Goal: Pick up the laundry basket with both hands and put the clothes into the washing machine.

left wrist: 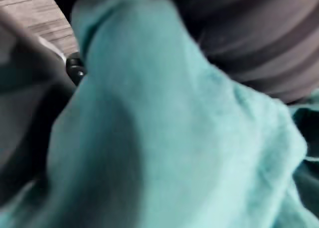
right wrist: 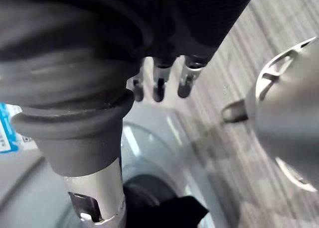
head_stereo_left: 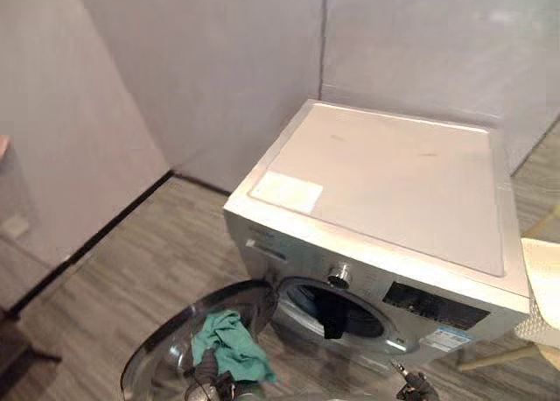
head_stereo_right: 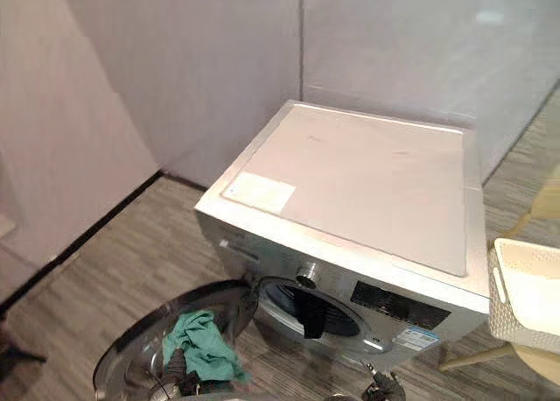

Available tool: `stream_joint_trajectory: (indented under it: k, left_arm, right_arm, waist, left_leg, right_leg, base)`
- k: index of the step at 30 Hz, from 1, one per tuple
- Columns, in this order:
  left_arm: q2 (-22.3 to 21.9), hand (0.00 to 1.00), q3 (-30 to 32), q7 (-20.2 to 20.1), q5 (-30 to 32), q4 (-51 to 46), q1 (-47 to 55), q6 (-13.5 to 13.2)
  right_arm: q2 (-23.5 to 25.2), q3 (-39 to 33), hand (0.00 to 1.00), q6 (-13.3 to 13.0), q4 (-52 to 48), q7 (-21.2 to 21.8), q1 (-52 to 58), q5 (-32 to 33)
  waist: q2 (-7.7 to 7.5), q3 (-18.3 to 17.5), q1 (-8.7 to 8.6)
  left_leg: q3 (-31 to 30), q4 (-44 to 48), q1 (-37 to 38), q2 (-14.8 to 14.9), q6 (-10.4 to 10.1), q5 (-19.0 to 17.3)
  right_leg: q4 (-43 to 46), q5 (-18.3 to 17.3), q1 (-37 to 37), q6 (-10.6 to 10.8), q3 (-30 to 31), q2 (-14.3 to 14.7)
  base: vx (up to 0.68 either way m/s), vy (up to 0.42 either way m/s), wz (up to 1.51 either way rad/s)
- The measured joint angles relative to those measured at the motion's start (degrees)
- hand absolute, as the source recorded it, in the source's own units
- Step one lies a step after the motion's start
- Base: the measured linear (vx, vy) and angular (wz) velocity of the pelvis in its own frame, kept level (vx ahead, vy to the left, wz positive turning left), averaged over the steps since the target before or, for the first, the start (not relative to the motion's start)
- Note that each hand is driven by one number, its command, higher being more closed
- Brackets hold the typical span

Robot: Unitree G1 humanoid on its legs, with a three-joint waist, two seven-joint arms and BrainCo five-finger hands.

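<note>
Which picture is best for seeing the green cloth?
The left eye view: the whole teal cloth shows, bunched over the washing machine's open door. The right eye view shows much the same. The left wrist view sees it so close that its shape is lost.

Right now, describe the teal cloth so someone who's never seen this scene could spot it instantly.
Find the silver washing machine in the corner; its round glass door is open, low on the robot's left. The teal cloth is bunched in front of that door, just above the left hand. It's the only bright fabric: the other garment is black and hangs from the drum opening.
</note>
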Motion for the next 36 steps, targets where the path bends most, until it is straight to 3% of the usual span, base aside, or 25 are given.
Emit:
stream_joint_trajectory:
  k: [1, 2, 3, 4, 5, 6, 7, 9, 12, 16, 19, 28, 30, 36]
  left_arm:
    - [0.35, 1.00, 0.14, 0.03, -0.07, -0.01, 0.27, -0.01]
    - [0.58, 1.00, 0.14, 0.10, -0.09, -0.01, 0.40, -0.01]
    - [1.43, 1.00, 0.16, 0.11, -0.08, -0.28, 0.93, -0.08]
    - [1.48, 1.00, 0.18, 0.11, -0.08, -0.59, 1.16, -0.22]
    - [0.85, 1.00, 0.26, 0.19, -0.05, -1.39, 1.41, -0.41]
    - [-0.06, 1.00, 0.24, 0.21, 0.04, -1.38, 2.41, -0.54]
    - [0.14, 1.00, 0.18, 0.19, 0.13, -1.19, 2.57, -0.54]
    - [1.54, 1.00, -0.81, 0.01, 0.83, -0.97, 2.00, -0.47]
    - [2.41, 1.00, -2.11, -1.39, 0.96, -1.56, 2.51, 0.75]
    - [2.45, 1.00, -4.92, 0.27, 1.89, -1.53, 2.55, 0.22]
    - [1.98, 1.00, -6.75, 0.32, 1.68, -2.84, 2.69, -0.48]
    - [3.24, 1.00, -13.40, 0.25, -2.27, -16.20, 1.78, -1.79]
    - [3.57, 1.00, -20.98, 0.03, -2.29, -18.01, -1.28, -2.25]
    - [3.48, 1.00, -44.37, -1.13, -1.59, -21.81, -12.76, -2.41]
  right_arm:
    - [0.13, 0.00, 0.00, 0.12, 0.59, 0.00, -0.71, -0.79]
    - [0.34, 0.00, 0.00, 0.18, 0.94, -0.02, -1.68, -1.15]
    - [1.11, -0.05, 0.00, 0.22, 1.03, 0.01, -2.04, -1.65]
    - [1.33, -0.05, 0.00, 0.22, 0.98, 0.02, -2.01, -1.70]
    - [1.35, -0.04, 0.00, 0.07, 0.78, 0.12, -1.54, -2.62]
    - [0.30, -0.07, 0.00, -0.06, 0.85, 0.26, -1.33, -3.73]
    - [0.20, 0.07, 0.00, 0.05, 1.20, 0.27, -1.48, -3.93]
    - [0.97, 1.40, 0.00, 0.25, 2.08, 0.76, -1.52, -5.87]
    - [1.12, 1.40, 0.00, 0.12, 2.02, 1.07, -1.08, -6.08]
    - [0.08, 1.61, 0.00, 0.00, 2.17, 1.33, -0.77, -6.06]
    - [-0.61, 2.21, 0.00, -0.01, 1.99, 1.19, 0.51, -6.01]
    - [0.12, 8.97, 0.00, -1.37, -5.02, 0.93, 0.48, -5.16]
    - [0.27, 11.15, 0.00, -1.51, -6.09, 0.76, -0.60, -4.78]
    - [-0.18, 13.87, 0.00, -1.91, -6.47, -1.33, -5.76, -3.31]
  waist:
    - [-0.44, 0.31, -0.01]
    - [-0.91, 0.61, -0.01]
    - [-2.27, 1.51, -0.18]
    - [-2.49, 1.56, -0.15]
    - [-2.32, 1.36, -0.27]
    - [-1.07, 0.64, -0.10]
    - [-0.88, -0.04, -0.20]
    - [-3.69, 0.21, -0.43]
    - [-4.09, 0.47, -0.46]
    - [-3.20, 1.22, -0.38]
    - [-2.09, 1.90, -0.37]
    - [-5.01, 8.83, -0.23]
    - [-6.62, 11.27, -0.16]
    - [-7.58, 15.66, -0.85]
  left_leg:
    - [-0.46, -1.55, -1.00, -1.27, -0.31, -3.55]
    - [-0.14, -3.82, -1.20, -1.50, -0.54, -4.89]
    - [0.05, -13.39, -0.12, -1.94, -0.82, -6.47]
    - [-0.06, -18.96, 0.64, -2.06, -0.76, -6.60]
    - [-1.48, -31.86, 3.24, -3.29, -1.95, -5.36]
    - [-4.29, -40.78, 4.41, -4.52, -4.60, -1.88]
    - [-4.62, -42.39, 5.61, -5.15, -4.76, -3.24]
    - [-2.35, -47.41, 8.06, -8.38, -4.26, -3.70]
    - [-1.87, -46.44, 8.63, -9.56, -3.43, -3.96]
    - [-1.49, -47.28, 9.83, -9.37, -3.37, -3.97]
    - [-0.95, -47.12, 8.01, -8.94, -3.20, -4.10]
    - [1.02, -42.09, -2.43, -7.06, -3.19, -4.55]
    - [1.11, -41.02, -5.31, -6.81, -3.23, -4.52]
    - [-0.08, -38.61, -11.07, -6.91, -2.46, -3.53]
  right_leg:
    - [-0.48, 0.82, -0.03, -0.04, 1.54, -0.21]
    - [-0.69, 0.98, 0.11, 0.15, 2.39, -0.55]
    - [-1.07, 1.33, 1.32, 0.73, 3.91, -1.48]
    - [-1.07, 1.49, 1.51, 1.00, 4.45, -1.79]
    - [-1.17, 1.74, 1.34, 1.56, 5.08, -2.23]
    - [-2.25, 1.75, 1.33, 3.50, 6.51, -1.78]
    - [-3.33, 1.61, 1.51, 4.37, 7.27, -2.09]
    - [-4.95, 2.57, 1.33, 5.85, 8.57, -5.13]
    - [-4.67, 3.14, 2.22, 6.21, 9.35, -6.44]
    - [-3.20, 2.29, 1.63, 7.49, 10.45, -6.62]
    - [1.04, 0.78, -2.84, 7.95, 11.85, -6.95]
    - [10.97, -1.33, -16.95, 7.83, 15.00, -7.09]
    - [12.25, -1.00, -20.16, 7.45, 15.65, -6.93]
    - [13.70, -0.31, -25.00, 7.05, 15.64, -6.87]
  base:
    - [0.20, 0.089, -1.01]
    - [0.24, 0.129, -0.84]
    - [0.18, 0.112, -0.63]
    - [0.25, 0.204, -0.69]
    - [0.17, 0.232, -0.65]
    - [0.17, 0.253, -0.63]
    - [0.20, 0.257, -0.41]
    - [0.18, 0.233, -0.19]
    - [0.07, 0.150, 0.03]
    - [-0.05, 0.003, -0.11]
    - [-0.13, 0.002, -0.16]
    - [-0.12, 0.002, -0.13]
    - [-0.05, 0.001, -0.11]
    - [0.04, 0.004, 0.00]
